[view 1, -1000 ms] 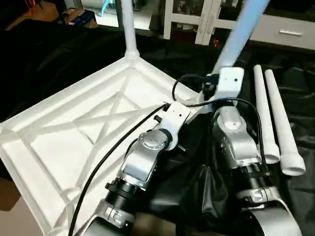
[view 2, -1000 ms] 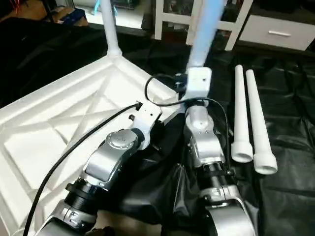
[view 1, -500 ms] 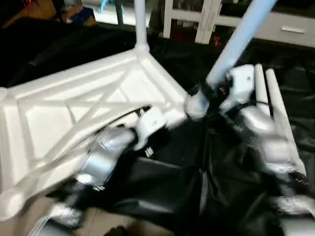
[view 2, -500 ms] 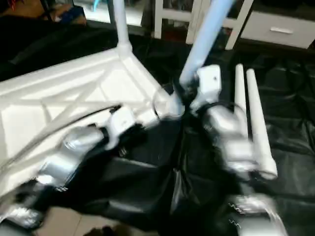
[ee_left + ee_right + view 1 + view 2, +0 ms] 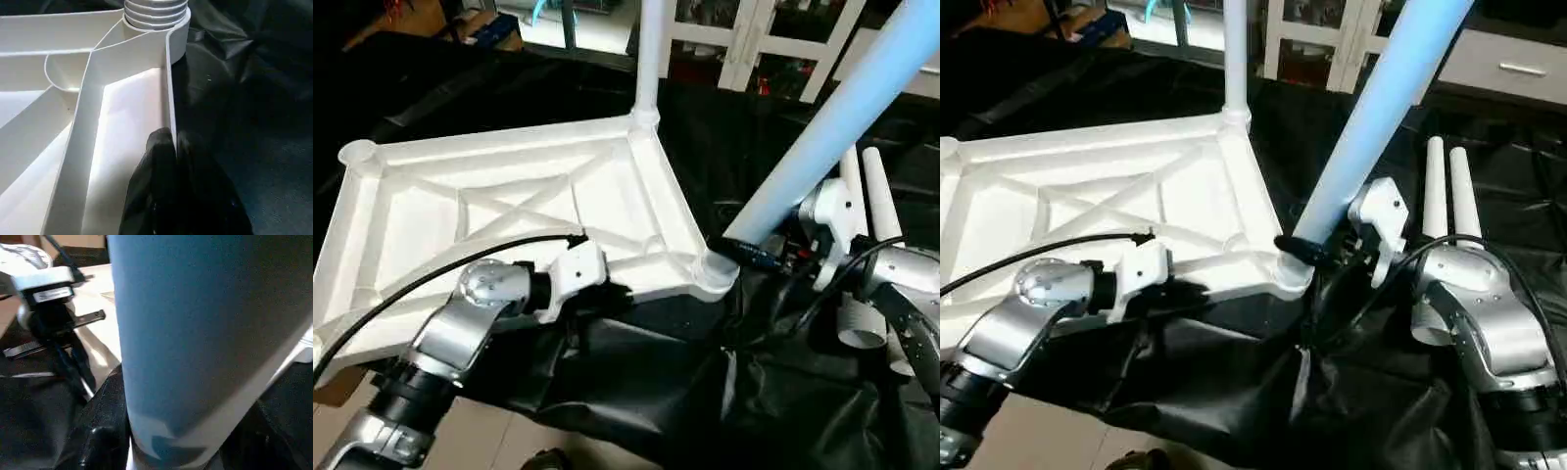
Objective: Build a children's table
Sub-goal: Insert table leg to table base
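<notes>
The children's table's white tabletop (image 5: 509,211) lies upside down, X-ribs showing. One white leg (image 5: 649,59) stands upright in its far corner socket. A second leg (image 5: 832,127) leans to the right, its lower end at the near right corner socket (image 5: 715,272). My right gripper (image 5: 746,253) is shut around that leg just above the socket; the tube (image 5: 195,333) sits between its black fingers (image 5: 98,431). My left gripper (image 5: 171,147) is shut on the tabletop's near rim (image 5: 168,88), a short way left of that socket.
Two loose white legs (image 5: 1449,186) lie side by side on the black-draped work table (image 5: 636,392) to the right, beside my right forearm. White furniture (image 5: 1498,69) stands beyond the table's far edge. The drape hangs in folds off the near edge.
The whole view has shifted. My arms stand further apart, the left one out to the left along the rim. The tabletop has turned, and the held leg leans further right.
</notes>
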Motion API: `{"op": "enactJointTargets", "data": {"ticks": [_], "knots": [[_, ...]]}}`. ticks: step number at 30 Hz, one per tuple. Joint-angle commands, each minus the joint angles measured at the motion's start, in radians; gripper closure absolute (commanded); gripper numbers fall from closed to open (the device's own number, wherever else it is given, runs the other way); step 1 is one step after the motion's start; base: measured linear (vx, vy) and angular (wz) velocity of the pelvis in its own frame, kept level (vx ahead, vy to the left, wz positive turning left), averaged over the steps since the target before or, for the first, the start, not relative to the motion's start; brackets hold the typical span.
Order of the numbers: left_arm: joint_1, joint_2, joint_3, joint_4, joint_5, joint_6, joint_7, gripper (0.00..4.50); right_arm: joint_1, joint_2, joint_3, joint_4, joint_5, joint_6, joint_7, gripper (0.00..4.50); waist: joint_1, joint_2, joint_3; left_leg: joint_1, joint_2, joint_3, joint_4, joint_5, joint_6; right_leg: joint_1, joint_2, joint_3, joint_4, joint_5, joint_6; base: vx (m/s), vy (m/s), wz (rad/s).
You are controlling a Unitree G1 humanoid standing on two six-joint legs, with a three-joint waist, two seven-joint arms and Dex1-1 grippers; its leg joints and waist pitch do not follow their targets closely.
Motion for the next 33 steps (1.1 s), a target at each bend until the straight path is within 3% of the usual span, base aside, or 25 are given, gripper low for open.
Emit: {"op": "enactJointTargets", "data": {"ticks": [1,6,10,12,15,21,29,31,33], "knots": [[-0.001,0.029,0.051,-0.04,-0.049,-0.013,-0.056,4.5,0.086,-0.062,0.08,0.178,-0.098,0.139,0.019,2.72,-0.001,0.014,-0.044,0.006,0.023,-0.001,-0.047,-0.156,0.09,0.058,-0.039,0.034,-0.03,-0.08,-0.275,0.0,0.0,0.0],[-0.016,0.029,0.059,-0.024,-0.057,-0.01,-0.062,4.5,0.046,-0.071,0.085,0.245,-0.109,0.135,0.047,2.72,0.001,0.015,-0.047,0.007,0.023,0.0,-0.043,-0.133,0.107,0.059,-0.04,0.032,-0.026,-0.049,-0.296,0.0,0.0,0.0],[-0.022,0.033,0.038,-0.013,-0.034,-0.023,-0.041,4.5,-0.013,-0.025,0.098,0.303,-0.157,0.085,-0.013,2.72,0.0,0.013,-0.043,0.005,0.023,0.0,-0.045,-0.193,0.082,0.056,-0.042,0.033,-0.033,-0.137,-0.282,0.0,0.0,0.0],[-0.021,0.031,0.033,-0.015,-0.022,-0.028,-0.028,4.5,-0.026,-0.009,0.1,0.288,-0.155,0.087,-0.028,2.72,-0.002,0.008,-0.036,0.003,0.024,-0.004,-0.05,-0.268,0.051,0.052,-0.044,0.033,-0.046,-0.273,-0.244,-0.026,-0.005,-0.01],[-0.018,0.026,0.035,-0.021,-0.012,-0.033,-0.01,4.5,-0.016,-0.003,0.102,0.25,-0.15,0.088,-0.032,2.72,-0.001,0.006,-0.036,0.003,0.022,-0.008,-0.053,-0.293,0.034,0.05,-0.046,0.034,-0.054,-0.366,-0.197,-0.034,-0.007,-0.01],[-0.011,0.014,0.035,-0.025,-0.002,-0.047,0.023,4.5,-0.002,0.017,0.086,0.226,-0.15,0.049,-0.076,2.72,-0.002,0.008,-0.043,0.0,0.022,-0.006,-0.049,-0.243,0.041,0.05,-0.04,0.034,-0.044,-0.258,-0.215,0.0,0.0,0.0],[-0.012,0.011,0.025,-0.029,-0.005,-0.044,0.023,4.5,-0.011,0.031,0.068,0.216,-0.133,0.037,-0.086,2.72,-0.004,0.01,-0.041,0.002,0.022,-0.006,-0.051,-0.281,0.036,0.048,-0.042,0.034,-0.05,-0.302,-0.209,0.0,0.0,0.0],[-0.013,0.011,0.024,-0.027,-0.006,-0.046,0.025,4.5,-0.015,0.031,0.068,0.216,-0.13,0.037,-0.083,2.16,-0.004,0.011,-0.042,0.004,0.022,-0.006,-0.051,-0.277,0.036,0.046,-0.041,0.034,-0.049,-0.293,-0.209,0.0,0.0,0.0],[-0.012,0.011,0.022,-0.03,-0.007,-0.045,0.026,4.5,-0.026,0.031,0.07,0.219,-0.148,0.024,-0.097,2.16,-0.003,0.007,-0.046,0.005,0.021,-0.004,-0.047,-0.247,0.032,0.047,-0.04,0.035,-0.046,-0.264,-0.218,0.0,0.0,0.0]]}}
